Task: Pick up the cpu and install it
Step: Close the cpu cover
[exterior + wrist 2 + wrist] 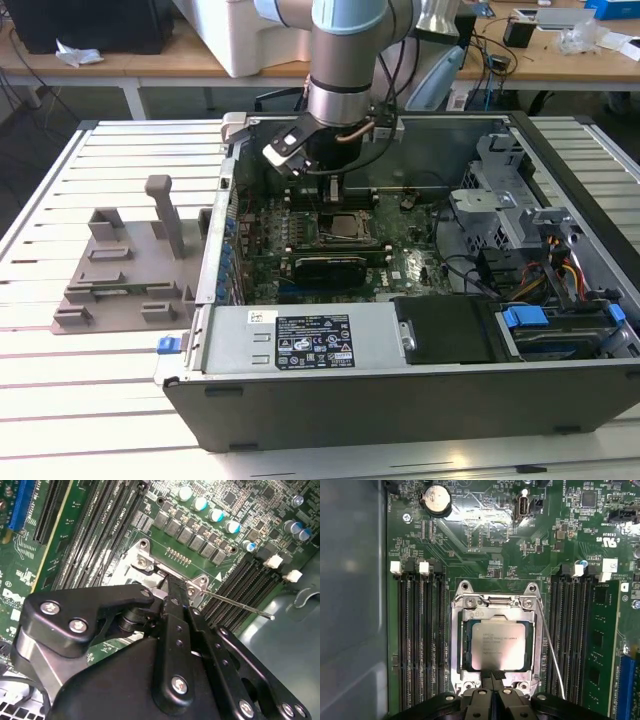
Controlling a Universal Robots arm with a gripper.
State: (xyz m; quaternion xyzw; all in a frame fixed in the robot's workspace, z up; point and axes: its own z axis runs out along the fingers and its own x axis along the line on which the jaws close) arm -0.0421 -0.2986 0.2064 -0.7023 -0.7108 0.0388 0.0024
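The computer case (400,410) lies open on the slatted table (100,400). Along the case's near wall sits the power supply (230,345), which bears a dark printed label (312,341). Beyond it come a black expansion card (320,268) and the green motherboard (400,265).

The cpu (345,228) lies flat in its socket near the middle of the motherboard, metal top up. It is slightly oblong, with its long axis crosswise to the memory slots. In the first wrist view the cpu (498,645) has its edges parallel to the socket frame (495,602) and to the memory slots (420,640) on both sides. Lines of small print on its top run crosswise to those slots.

The gripper (492,674) hangs straight above one edge of the cpu with its fingers closed together, holding nothing. Whether the tips touch the chip I cannot tell.

In the second wrist view the gripper (167,580) and its black links cover the socket's middle. That view adds a row of capacitors (215,515) and the thin retention lever (240,605), standing off the frame.

Toward the table's edge at the exterior view's left rests a grey holder tray (120,280), outside the case. Workbenches (150,62) stand beyond.
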